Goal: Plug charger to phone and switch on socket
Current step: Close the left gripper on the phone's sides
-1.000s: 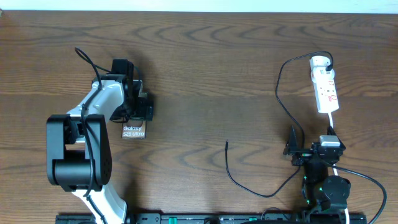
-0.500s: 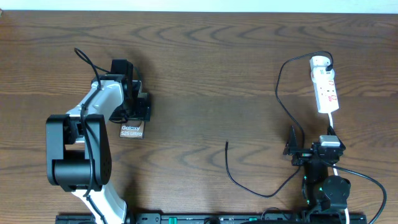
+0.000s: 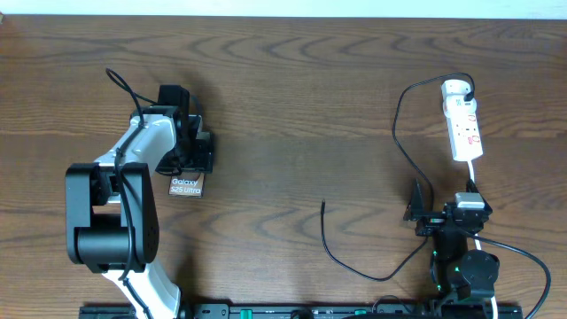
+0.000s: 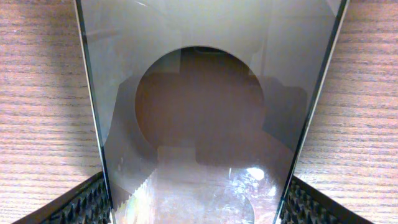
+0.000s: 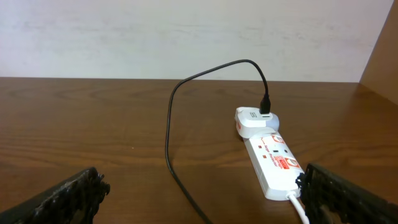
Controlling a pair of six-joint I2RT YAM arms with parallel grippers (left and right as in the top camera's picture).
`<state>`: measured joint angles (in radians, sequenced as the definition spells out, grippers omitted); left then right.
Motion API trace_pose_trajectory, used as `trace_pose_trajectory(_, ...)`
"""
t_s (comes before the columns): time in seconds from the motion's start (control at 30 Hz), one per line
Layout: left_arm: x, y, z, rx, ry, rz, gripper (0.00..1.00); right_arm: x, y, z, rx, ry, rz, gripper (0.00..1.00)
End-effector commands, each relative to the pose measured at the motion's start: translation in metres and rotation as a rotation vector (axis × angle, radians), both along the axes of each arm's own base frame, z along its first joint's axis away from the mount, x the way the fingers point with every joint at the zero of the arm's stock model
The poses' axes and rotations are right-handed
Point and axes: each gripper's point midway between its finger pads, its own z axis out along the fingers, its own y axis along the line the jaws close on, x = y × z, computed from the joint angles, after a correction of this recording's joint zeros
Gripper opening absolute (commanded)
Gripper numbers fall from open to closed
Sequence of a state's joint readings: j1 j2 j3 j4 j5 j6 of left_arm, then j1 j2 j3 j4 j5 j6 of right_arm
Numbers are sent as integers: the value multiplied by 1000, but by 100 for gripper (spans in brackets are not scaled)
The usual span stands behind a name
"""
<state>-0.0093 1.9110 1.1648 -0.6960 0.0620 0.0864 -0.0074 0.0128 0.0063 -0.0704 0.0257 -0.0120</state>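
1. Right hand (image 5: 205, 202) is resting spread and empty beside the thin black charger cable (image 5: 168, 140).
2. Left hand (image 4: 196, 202) is clenching the glossy bronze-brown phone (image 3: 187, 185), nudging it leftward since a second ago — repositioning, nothing plugged yet.
3. Narrow white socket strip (image 3: 462, 124) is waiting farthest.

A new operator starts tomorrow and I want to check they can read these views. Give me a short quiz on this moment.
1. True or false: the charger is plugged in at one end of the socket.
2. The charger's loose tip lies: A) hanging off the table edge; B) on the table between the arms; C) on top of the socket.
3. Fill in: the left gripper is closed on the ____, while the right gripper is ____.
Key: 1 true. 2 B. 3 phone; open.
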Motion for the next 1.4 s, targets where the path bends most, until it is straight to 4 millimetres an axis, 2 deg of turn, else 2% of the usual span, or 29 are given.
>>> trace_pose_trajectory(0.0,-30,-4,-28,-24,123,-5,85,0,-2,0,-12,0,-6,99)
trace_pose_trajectory(0.1,-31,-4,-28,-24,125,-5,91,0,-2,0,-12,0,-6,99)
trace_pose_trajectory(0.23,-32,-4,-28,-24,127,-5,93,0,-2,0,-11,0,-6,99)
trace_pose_trajectory(1.03,-38,-4,-33,-24,138,-5,93,0,-2,0,-12,0,-6,99)
trace_pose_trajectory(1.2,-38,-4,-33,-24,138,-5,79,0,-2,0,-11,0,-6,99)
trace_pose_trajectory(1.37,-38,-4,-33,-24,137,-5,77,0,-2,0,-12,0,-6,99)
